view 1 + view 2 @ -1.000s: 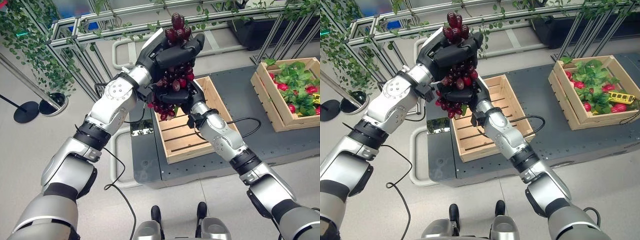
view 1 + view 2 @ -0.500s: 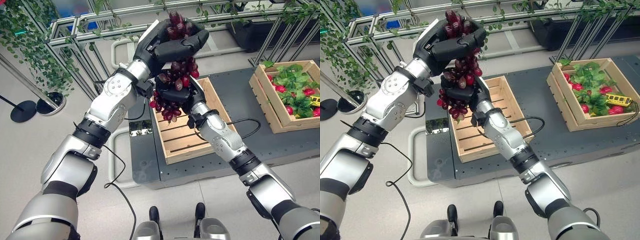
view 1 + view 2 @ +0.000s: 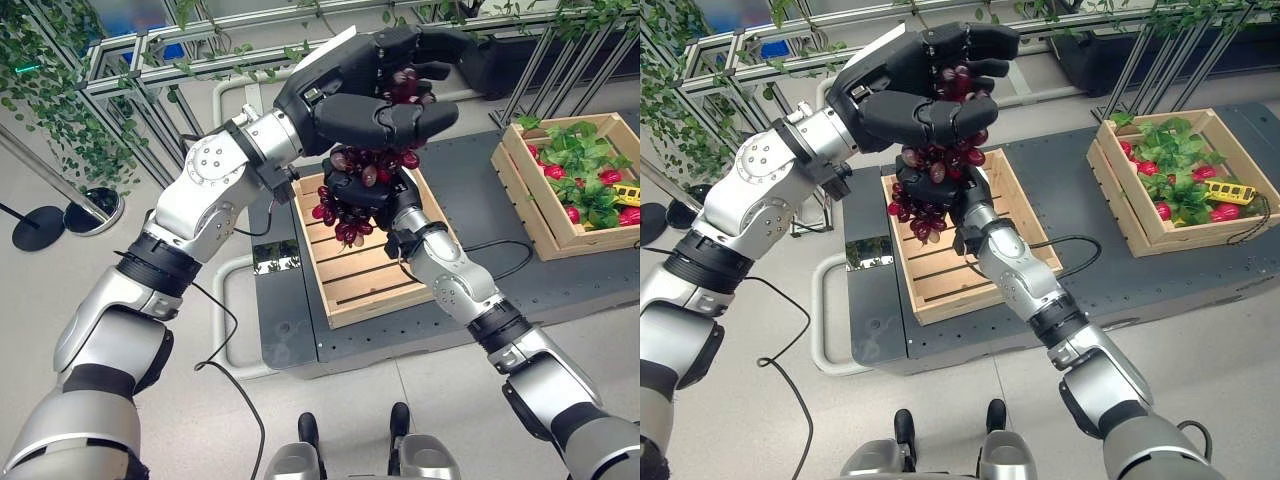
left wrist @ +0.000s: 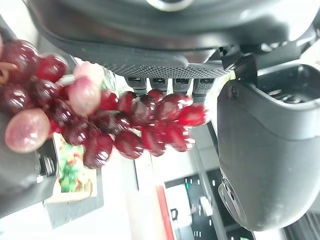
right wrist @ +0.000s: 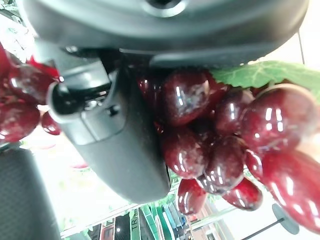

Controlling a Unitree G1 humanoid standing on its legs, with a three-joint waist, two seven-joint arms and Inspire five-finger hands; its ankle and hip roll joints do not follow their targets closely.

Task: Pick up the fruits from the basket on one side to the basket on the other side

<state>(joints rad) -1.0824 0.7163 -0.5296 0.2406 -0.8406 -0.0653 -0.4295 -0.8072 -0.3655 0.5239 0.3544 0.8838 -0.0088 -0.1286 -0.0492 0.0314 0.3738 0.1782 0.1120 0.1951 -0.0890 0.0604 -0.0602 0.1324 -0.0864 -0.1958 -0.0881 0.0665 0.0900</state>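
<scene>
A bunch of dark red grapes hangs in the air above the far-left corner of an empty slatted wooden crate. My left hand is spread open around the top of the bunch, with grapes between its palm and thumb. Just below it my right hand grips the bunch from underneath. Its thumb presses against the grapes. A second wooden crate at the right holds green leaves and several red fruits.
Both crates rest on a dark low platform. Metal frames with hanging vines run along the back and left. A black stand base sits on the floor at far left. A yellow item lies in the right crate.
My left hand has swung over to the right, opening around the top of the bunch. The right hand stays under the grapes above the empty crate.
</scene>
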